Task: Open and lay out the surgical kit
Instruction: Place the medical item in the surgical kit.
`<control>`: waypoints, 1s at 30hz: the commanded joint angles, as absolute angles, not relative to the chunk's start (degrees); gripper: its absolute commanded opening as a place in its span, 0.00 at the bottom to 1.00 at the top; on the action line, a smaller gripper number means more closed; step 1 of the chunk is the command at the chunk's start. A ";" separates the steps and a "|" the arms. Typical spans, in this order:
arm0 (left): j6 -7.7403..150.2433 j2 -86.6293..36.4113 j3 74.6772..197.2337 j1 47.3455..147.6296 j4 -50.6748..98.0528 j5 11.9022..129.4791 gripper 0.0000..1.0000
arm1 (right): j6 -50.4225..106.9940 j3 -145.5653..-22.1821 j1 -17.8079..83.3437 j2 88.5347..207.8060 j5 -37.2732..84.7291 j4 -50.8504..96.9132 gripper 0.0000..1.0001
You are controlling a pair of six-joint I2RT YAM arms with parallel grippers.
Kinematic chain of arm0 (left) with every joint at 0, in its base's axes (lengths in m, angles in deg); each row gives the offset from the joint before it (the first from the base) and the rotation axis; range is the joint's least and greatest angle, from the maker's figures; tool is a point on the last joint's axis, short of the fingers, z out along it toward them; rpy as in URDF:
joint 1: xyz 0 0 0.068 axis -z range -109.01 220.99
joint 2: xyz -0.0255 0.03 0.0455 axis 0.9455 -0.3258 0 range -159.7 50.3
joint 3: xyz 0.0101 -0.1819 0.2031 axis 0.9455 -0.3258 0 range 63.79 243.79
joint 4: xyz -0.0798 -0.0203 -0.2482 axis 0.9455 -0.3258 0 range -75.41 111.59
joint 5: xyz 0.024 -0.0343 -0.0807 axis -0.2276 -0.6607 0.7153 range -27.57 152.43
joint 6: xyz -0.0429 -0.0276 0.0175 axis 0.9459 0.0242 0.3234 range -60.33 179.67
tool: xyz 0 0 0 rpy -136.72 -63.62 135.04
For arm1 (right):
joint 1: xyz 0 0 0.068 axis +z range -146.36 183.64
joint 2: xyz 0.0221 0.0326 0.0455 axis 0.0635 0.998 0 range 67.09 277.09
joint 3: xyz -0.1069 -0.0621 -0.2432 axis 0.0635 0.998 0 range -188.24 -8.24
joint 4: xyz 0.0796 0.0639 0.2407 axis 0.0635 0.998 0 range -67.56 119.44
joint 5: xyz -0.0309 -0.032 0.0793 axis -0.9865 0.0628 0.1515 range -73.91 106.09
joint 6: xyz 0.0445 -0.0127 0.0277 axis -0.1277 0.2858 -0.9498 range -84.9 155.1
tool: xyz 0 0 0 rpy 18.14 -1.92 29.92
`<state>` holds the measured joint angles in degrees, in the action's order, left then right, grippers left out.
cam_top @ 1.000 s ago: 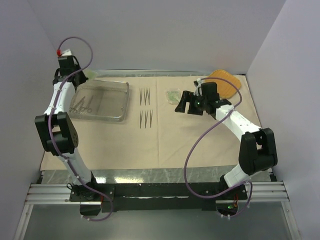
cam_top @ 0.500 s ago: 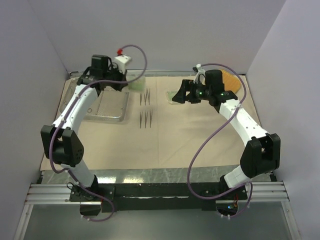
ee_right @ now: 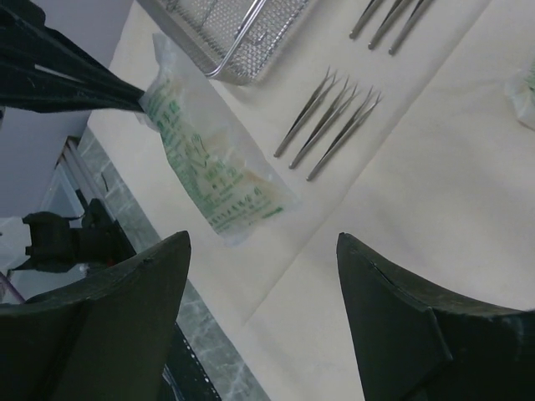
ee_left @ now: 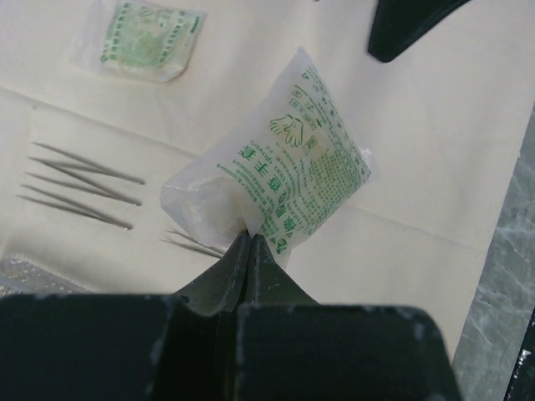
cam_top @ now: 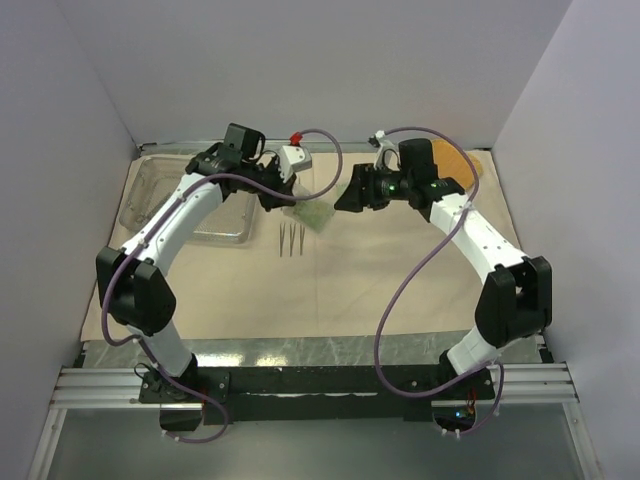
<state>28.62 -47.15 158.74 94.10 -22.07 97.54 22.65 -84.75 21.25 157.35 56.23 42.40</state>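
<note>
My left gripper is shut on the corner of a green-white packet, which hangs over the beige cloth. From above, the left gripper holds this packet over the cloth's middle, just above three steel tweezers. My right gripper hovers open a little to the right, its jaws wide apart and empty, facing the packet. A second packet lies flat on the cloth. The wire-mesh tray sits at the left, partly hidden by the left arm.
An orange woven pad lies at the far right corner behind the right arm. More tweezers lie in a row on the cloth beside the tray. The cloth's near edge meets a grey marbled strip.
The left arm swung right from the tray's far left corner to the cloth's middle, carrying the packet. The right gripper moved left toward it, and its jaws narrowed slightly.
</note>
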 commanded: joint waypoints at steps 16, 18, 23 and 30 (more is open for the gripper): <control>25.48 -45.59 158.63 96.39 -22.45 98.73 0.01 | 27.28 -91.65 26.40 165.27 64.52 47.31 0.40; 26.18 -45.33 157.92 96.39 -20.96 97.06 0.03 | 27.10 -90.77 26.23 164.74 63.99 46.96 0.35; 31.96 -44.45 155.11 96.39 -15.43 89.78 0.23 | 26.14 -88.93 24.91 163.51 62.15 45.38 0.23; 46.03 -41.38 150.28 96.30 -5.67 73.96 0.57 | 22.89 -87.69 20.87 163.94 55.30 42.39 0.21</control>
<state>36.14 -46.21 151.73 96.44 -13.24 83.97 24.86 -87.48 23.39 165.81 59.90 46.03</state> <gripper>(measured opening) 0.501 0.218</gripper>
